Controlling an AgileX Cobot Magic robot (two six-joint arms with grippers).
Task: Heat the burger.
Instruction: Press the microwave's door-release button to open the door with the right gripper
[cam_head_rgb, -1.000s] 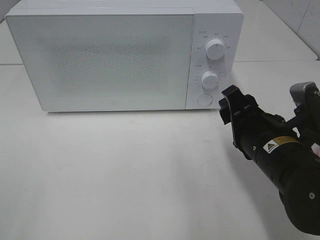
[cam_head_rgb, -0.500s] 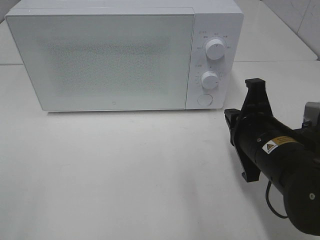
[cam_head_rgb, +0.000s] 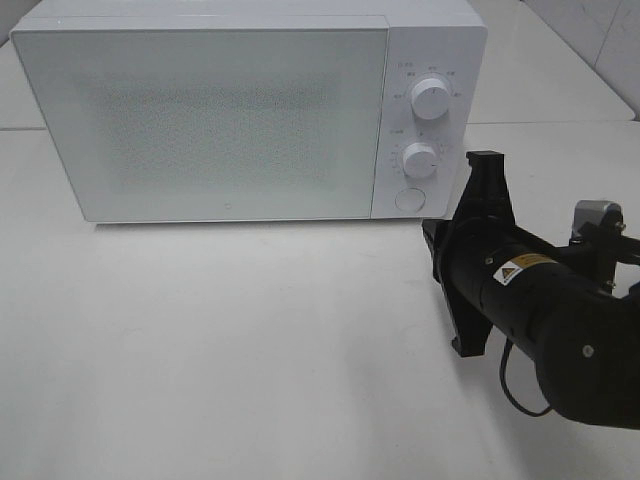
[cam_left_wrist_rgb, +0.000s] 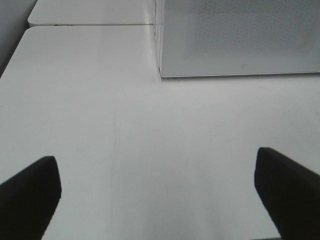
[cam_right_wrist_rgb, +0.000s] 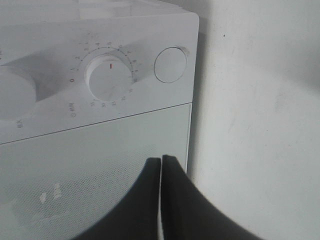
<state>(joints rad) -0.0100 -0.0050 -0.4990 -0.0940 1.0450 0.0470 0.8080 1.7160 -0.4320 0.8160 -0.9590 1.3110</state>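
Note:
The burger is out of view. A white microwave (cam_head_rgb: 220, 120) stands at the back of the table with its door closed; nothing shows through the door. My right gripper (cam_head_rgb: 432, 240) hovers just in front of the microwave's lower right corner, below the control panel. In the right wrist view its fingers (cam_right_wrist_rgb: 161, 159) are pressed together with nothing between them, pointing at the door's edge (cam_right_wrist_rgb: 189, 135). My left gripper (cam_left_wrist_rgb: 160, 200) is open and holds nothing, above bare table in front of the microwave's left corner (cam_left_wrist_rgb: 161, 74).
The control panel carries an upper knob (cam_head_rgb: 430, 98), a lower knob (cam_head_rgb: 419, 160) and a round button (cam_head_rgb: 408, 200). The white table (cam_head_rgb: 250, 350) stretches in front of the microwave. A tiled wall (cam_head_rgb: 600, 40) rises at the back right.
My right gripper has shut. Its wrist has rolled, and the arm has shifted left, closer to the microwave's lower right corner. The left gripper stays open.

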